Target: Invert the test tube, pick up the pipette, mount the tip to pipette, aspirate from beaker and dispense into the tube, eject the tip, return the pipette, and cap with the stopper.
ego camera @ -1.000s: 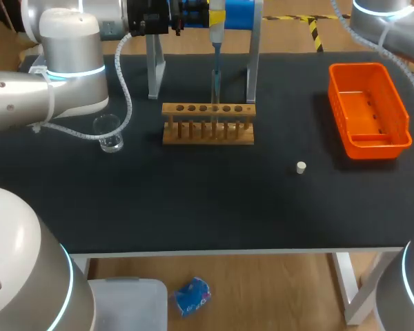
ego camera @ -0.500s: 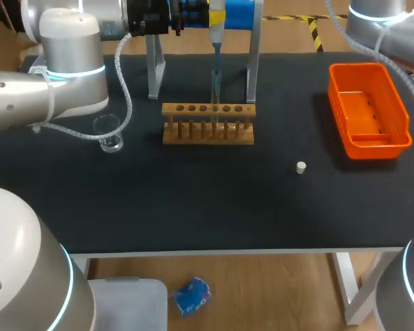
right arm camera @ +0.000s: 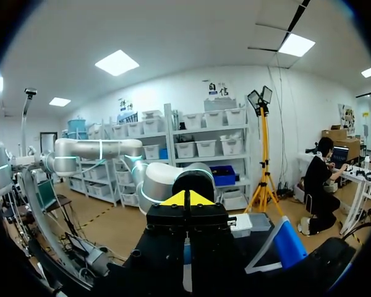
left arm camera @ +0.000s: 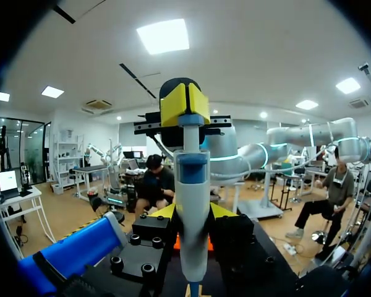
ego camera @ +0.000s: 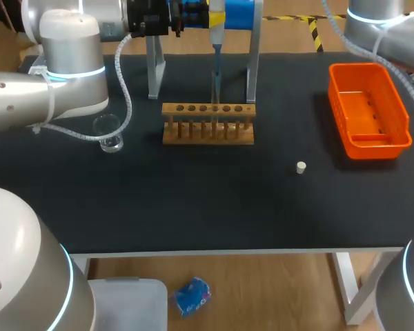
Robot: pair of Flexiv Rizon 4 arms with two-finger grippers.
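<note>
Pipette (ego camera: 216,48) hangs upright at the far middle of the table (ego camera: 214,200). Its long axis is vertical, with the plunger end up and the thin shaft pointing down. It sits between the two grey uprights of the stand (ego camera: 154,69), beside the stand's blue bar (ego camera: 238,14). Its lower end is just above the back edge of the wooden rack (ego camera: 207,125); I cannot tell whether it enters a tube there.

The left arm (ego camera: 62,62) comes in from the left and reaches across the table's far edge to the pipette. In the left wrist view the left gripper (left arm camera: 193,213) is clamped on the pipette's white body, with a black finger block hard against each side and the right gripper's closed yellow tips at the plunger ahead of the fingers.

In the head view the right arm (ego camera: 376,24) shows only at the far right corner, above the orange basket (ego camera: 400,138). In the right wrist view the right gripper (right arm camera: 185,199) has its yellow tips pressed together, with nothing between them.

The table top is black. The rack stands lengthwise across it, its row of holes facing up. A clear glass beaker (ego camera: 108,132) stands upright well to the rack's left, near the left arm's cable. A small white stopper (ego camera: 301,167) lies on the bare surface between the rack and the basket, nearer the front and touching neither.
</note>
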